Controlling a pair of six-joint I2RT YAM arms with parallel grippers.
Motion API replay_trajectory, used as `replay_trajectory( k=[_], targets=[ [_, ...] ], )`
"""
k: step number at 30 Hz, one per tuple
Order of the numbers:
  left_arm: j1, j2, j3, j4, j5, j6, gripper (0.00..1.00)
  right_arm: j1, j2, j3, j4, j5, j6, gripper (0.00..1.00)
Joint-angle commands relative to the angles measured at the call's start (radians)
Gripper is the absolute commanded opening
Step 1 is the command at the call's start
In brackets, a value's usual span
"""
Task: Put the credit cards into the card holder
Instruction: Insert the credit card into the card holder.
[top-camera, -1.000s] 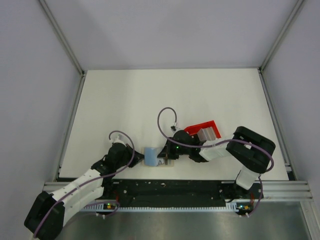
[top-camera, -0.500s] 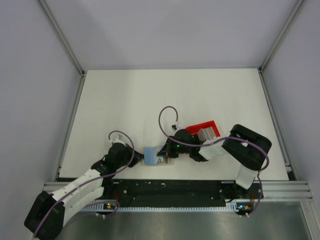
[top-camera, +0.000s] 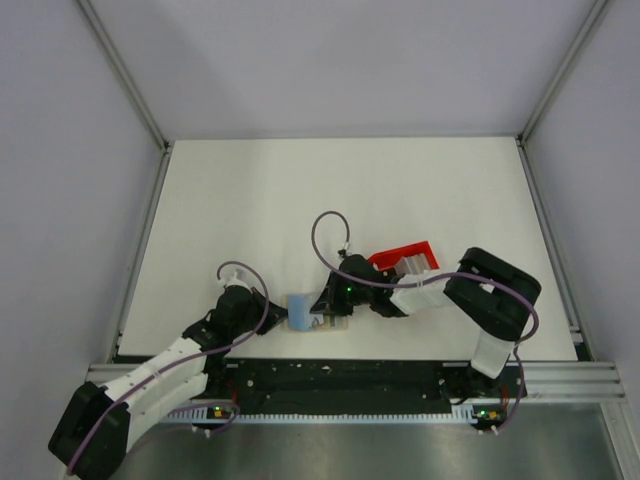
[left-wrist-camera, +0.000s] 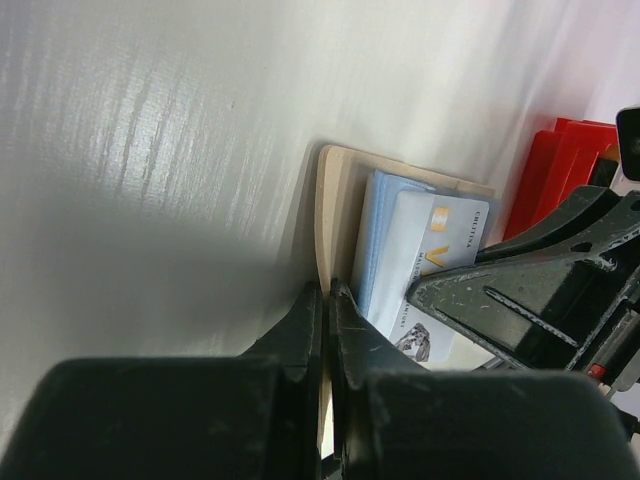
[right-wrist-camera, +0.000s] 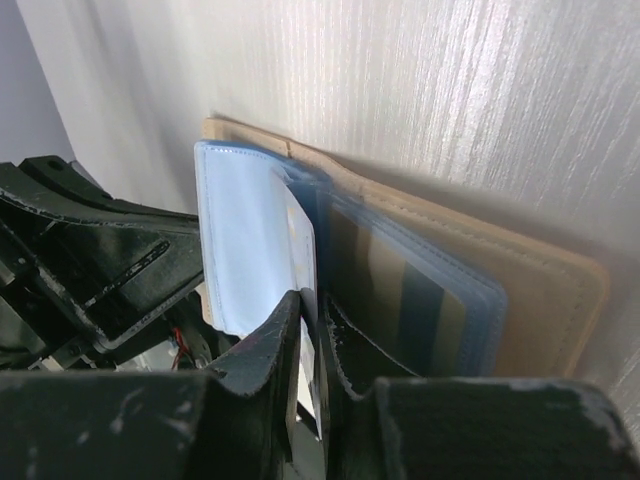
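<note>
The beige card holder (top-camera: 335, 326) lies open near the table's front edge, its pale blue sleeve pages (top-camera: 298, 312) raised. My left gripper (left-wrist-camera: 327, 296) is shut on the edge of the holder's beige cover (left-wrist-camera: 336, 190). My right gripper (right-wrist-camera: 320, 312) pinches a silver-white credit card (right-wrist-camera: 303, 250), which stands between the blue sleeve (right-wrist-camera: 240, 240) and the striped pockets (right-wrist-camera: 420, 300). The same card (left-wrist-camera: 440, 240) shows in the left wrist view, under the right gripper's fingers (left-wrist-camera: 520, 290). More credit cards (top-camera: 416, 268) stand in the red tray (top-camera: 398, 253).
The red tray sits just right of the holder, close behind my right wrist. The table's front edge and a black rail (top-camera: 340, 375) run right below the holder. White table (top-camera: 340, 190) stretches away behind, with grey walls around it.
My right gripper has slid a little to the left with the card, deeper between the sleeve pages. The left gripper and the holder have stayed put.
</note>
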Motion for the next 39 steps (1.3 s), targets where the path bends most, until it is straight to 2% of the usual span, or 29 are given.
replay_trajectory(
  k=[1,4,10,27,39],
  targets=[
    [-0.004,0.002,-0.132,0.041,0.005,0.011,0.0,0.026,-0.015,0.068,-0.276,0.068,-0.05,0.16],
    [-0.004,-0.001,-0.132,0.04,0.005,0.011,0.0,0.026,-0.05,0.119,-0.397,0.157,-0.107,0.29],
    [-0.004,-0.001,-0.13,0.04,0.007,0.017,0.0,0.026,-0.098,0.195,-0.585,0.259,-0.186,0.4],
    [-0.002,0.006,-0.133,0.055,0.014,0.023,0.0,0.094,0.028,0.326,-0.612,0.145,-0.229,0.4],
    [-0.002,-0.001,-0.133,0.052,0.013,0.022,0.0,0.115,-0.018,0.363,-0.568,0.116,-0.266,0.39]
  ],
)
